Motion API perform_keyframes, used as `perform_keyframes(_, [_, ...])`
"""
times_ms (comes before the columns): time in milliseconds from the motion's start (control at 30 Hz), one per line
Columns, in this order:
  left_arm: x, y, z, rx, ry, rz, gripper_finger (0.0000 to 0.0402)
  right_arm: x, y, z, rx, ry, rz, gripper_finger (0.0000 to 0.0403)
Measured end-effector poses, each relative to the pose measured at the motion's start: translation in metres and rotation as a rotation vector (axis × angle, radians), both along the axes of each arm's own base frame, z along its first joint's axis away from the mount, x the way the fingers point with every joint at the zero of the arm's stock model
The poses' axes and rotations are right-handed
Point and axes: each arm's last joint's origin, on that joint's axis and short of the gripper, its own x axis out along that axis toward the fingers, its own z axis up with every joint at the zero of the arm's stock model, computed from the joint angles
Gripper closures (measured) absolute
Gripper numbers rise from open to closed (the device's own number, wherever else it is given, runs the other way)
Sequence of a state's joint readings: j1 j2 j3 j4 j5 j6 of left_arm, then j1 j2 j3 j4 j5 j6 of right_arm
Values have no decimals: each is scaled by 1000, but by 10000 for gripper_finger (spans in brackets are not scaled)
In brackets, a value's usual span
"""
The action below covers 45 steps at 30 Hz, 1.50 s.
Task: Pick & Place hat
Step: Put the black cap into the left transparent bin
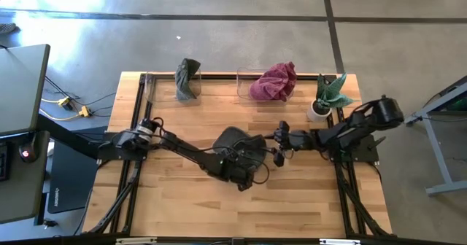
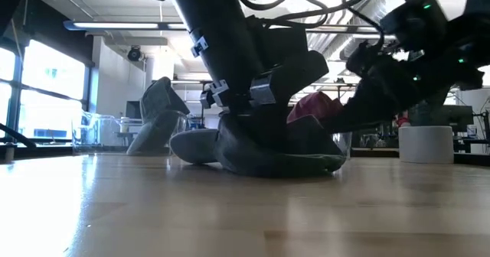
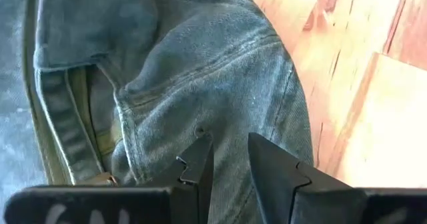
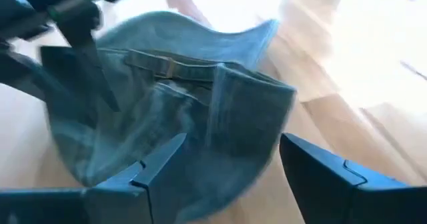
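Observation:
A grey-blue denim hat (image 1: 235,149) lies at the middle of the wooden table (image 1: 175,201), its underside on the boards in the low view (image 2: 268,156). My left gripper (image 3: 230,147) reaches in from the table's left and is shut on the hat's cloth. At the hat's right edge my right gripper (image 4: 227,174) stands open. Its two fingers are spread wide in front of the hat (image 4: 180,111), and I see no touch. My left gripper pinches the denim of the hat's crown (image 3: 225,125) between its two fingers, which stand only a narrow gap apart. The fingers (image 3: 267,161) slant down onto it from the table's left. The hat rests on the table, its brim (image 2: 306,165) flat on the boards.
Two clear bins stand along the far edge, one with a grey-green cloth (image 1: 187,81), one with a maroon cloth (image 1: 274,82). A potted plant (image 1: 328,95) stands at the far right. Bare wood lies toward the near edge.

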<state>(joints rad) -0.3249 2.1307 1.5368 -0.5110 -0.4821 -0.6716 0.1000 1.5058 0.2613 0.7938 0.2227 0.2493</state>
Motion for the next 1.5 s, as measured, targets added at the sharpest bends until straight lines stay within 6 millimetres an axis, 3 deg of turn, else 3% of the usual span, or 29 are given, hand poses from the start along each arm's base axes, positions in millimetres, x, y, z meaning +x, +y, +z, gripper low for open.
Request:
perform_keyframes(267, [6, 7, 2, 6, -34, -12, 312, 34, -5, -16, -34, 68, 7, 221])
perform_keyframes(433, [4, 6, -1, -21, -10, -30, 312, 34, -7, -19, -84, 77, -47, 317])
perform_keyframes(567, [5, 6, -19, -76, 19, -27, 312, 31, -8, -18, -186, 89, -101, 392])
perform_keyframes(700, [5, 6, -19, -135, 48, -58, 312, 29, 0, -17, -285, 97, -163, 378])
perform_keyframes(867, [5, 5, -19, -164, 58, -76, 312, 26, 8, -17, -405, 133, -166, 398])
perform_keyframes(1167, [7, -11, 14, -141, 23, -140, 312, 27, 13, -12, -369, 119, -64, 368])
perform_keyframes(1267, [4, -16, 22, -75, 47, -130, 312, 23, 15, -1, -363, 119, -26, 345])
perform_keyframes(1500, [11, -21, 33, 25, -64, -115, 312, -2, 14, 36, -226, 143, 56, 248])
